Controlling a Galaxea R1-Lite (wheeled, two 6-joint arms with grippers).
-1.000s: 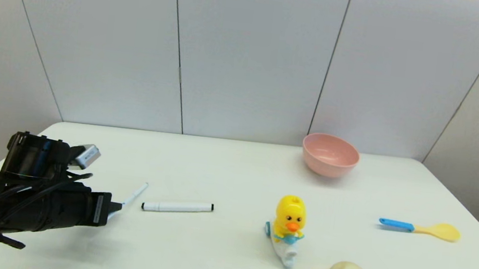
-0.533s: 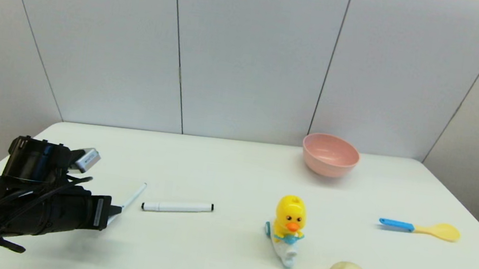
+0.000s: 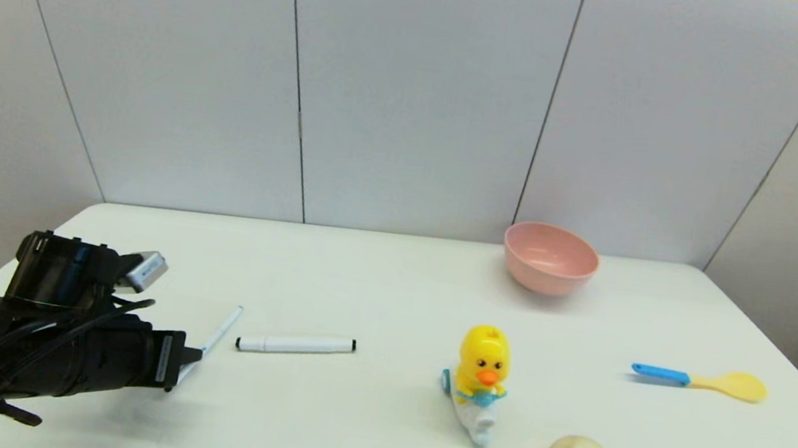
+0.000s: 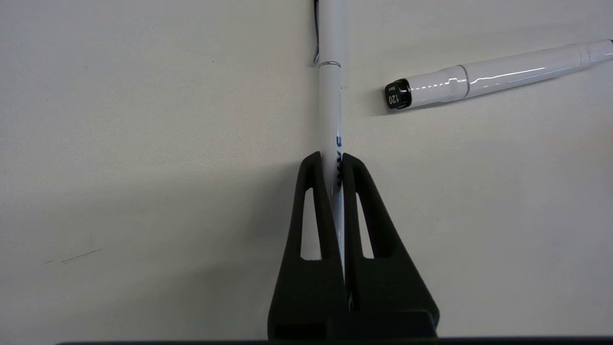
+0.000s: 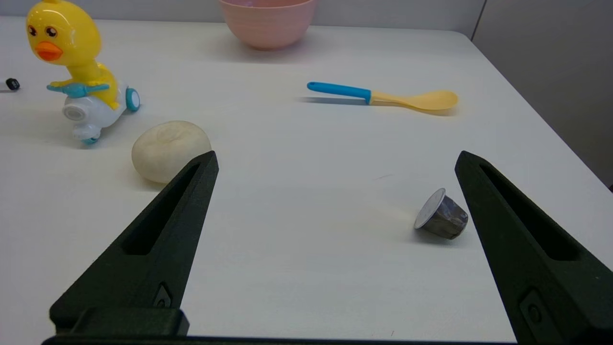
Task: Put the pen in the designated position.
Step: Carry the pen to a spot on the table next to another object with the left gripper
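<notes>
Left hand (image 4: pixel 331 160): low at the tabletop's (image 3: pixel 392 283) left side; fingers pinching the pen (image 4: pixel 329 103) near its middle
Pen: barrel runs out beyond the fingertips, just beside the thicker marker (image 4: pixel 488 74), not touching it
Right hand (image 5: pixel 335 160): spread wide, gripping nothing, above the tabletop's right side

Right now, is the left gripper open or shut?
Shut: the left gripper has both fingers pressed against the thin white pen.

The left arm reaches low across the near-left worktop (image 3: pixel 377 282), its hand (image 4: pixel 330 160) pinched tight on the pen (image 4: pixel 329 105); the right hand (image 5: pixel 335 160) sits at the near right, fingers spread wide
</notes>
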